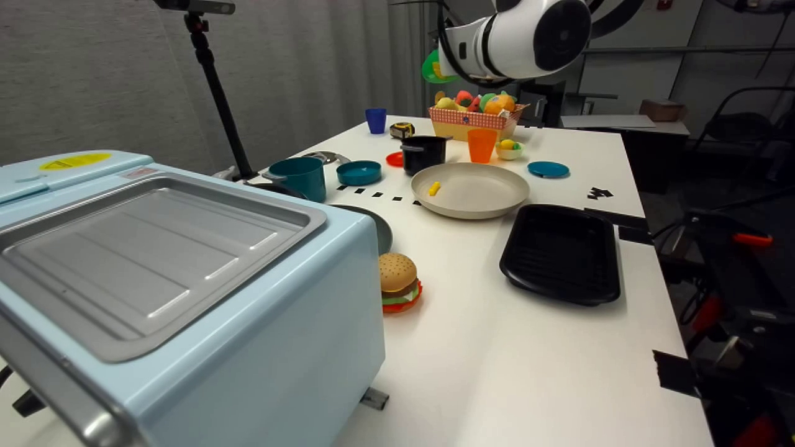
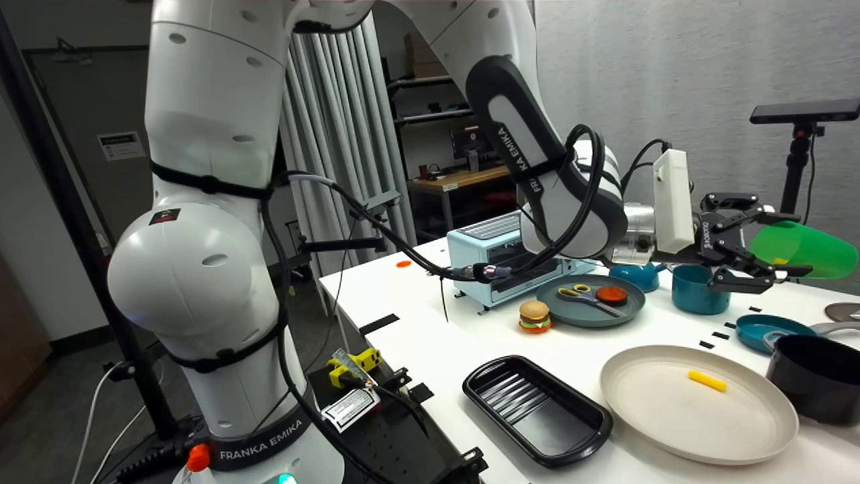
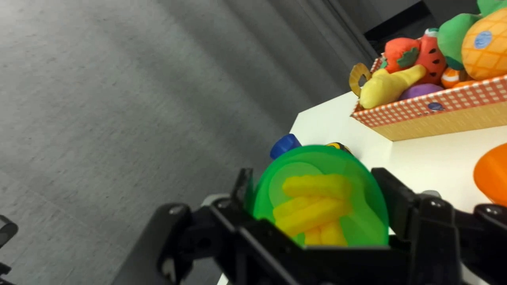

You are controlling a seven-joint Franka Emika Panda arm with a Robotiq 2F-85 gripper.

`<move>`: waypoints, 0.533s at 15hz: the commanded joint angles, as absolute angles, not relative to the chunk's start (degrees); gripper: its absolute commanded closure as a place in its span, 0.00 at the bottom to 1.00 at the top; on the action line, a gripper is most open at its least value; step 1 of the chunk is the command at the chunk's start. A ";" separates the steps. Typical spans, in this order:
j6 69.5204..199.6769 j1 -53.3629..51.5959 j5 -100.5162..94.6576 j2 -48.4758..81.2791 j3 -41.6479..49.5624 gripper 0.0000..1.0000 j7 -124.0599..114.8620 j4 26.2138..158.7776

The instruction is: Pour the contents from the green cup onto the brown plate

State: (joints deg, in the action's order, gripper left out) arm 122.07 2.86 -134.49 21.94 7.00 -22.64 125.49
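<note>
My gripper point(image 2: 797, 246) is shut on the green cup point(image 2: 823, 252) and holds it in the air, tipped far over on its side. In the wrist view the gripper point(image 3: 315, 184) has a finger on each side of the green cup point(image 3: 301, 158). Several yellow sticks point(image 3: 313, 206) show in it. In an exterior view the arm partly hides the green cup point(image 1: 430, 69). The brown plate point(image 1: 481, 189) lies flat on the table, also seen in an exterior view point(image 2: 672, 410). One yellow stick point(image 2: 707, 381) lies on it. The brown plate is out of the wrist view.
A black tray point(image 2: 537, 410) and a black pot point(image 2: 816, 380) stand beside the plate. An orange cup point(image 1: 482, 146) and a fruit basket point(image 1: 475, 124) stand behind it. A teal mug point(image 2: 699, 289), a burger point(image 2: 535, 316) and a blue oven point(image 2: 480, 269) are on the table.
</note>
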 commanded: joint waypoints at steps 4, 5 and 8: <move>110.42 5.12 -146.54 20.48 4.61 0.50 -31.36 130.49; 108.86 5.20 -147.70 20.44 4.47 0.50 -32.40 131.04; 105.94 -6.38 -144.00 20.93 12.34 0.50 -34.84 131.61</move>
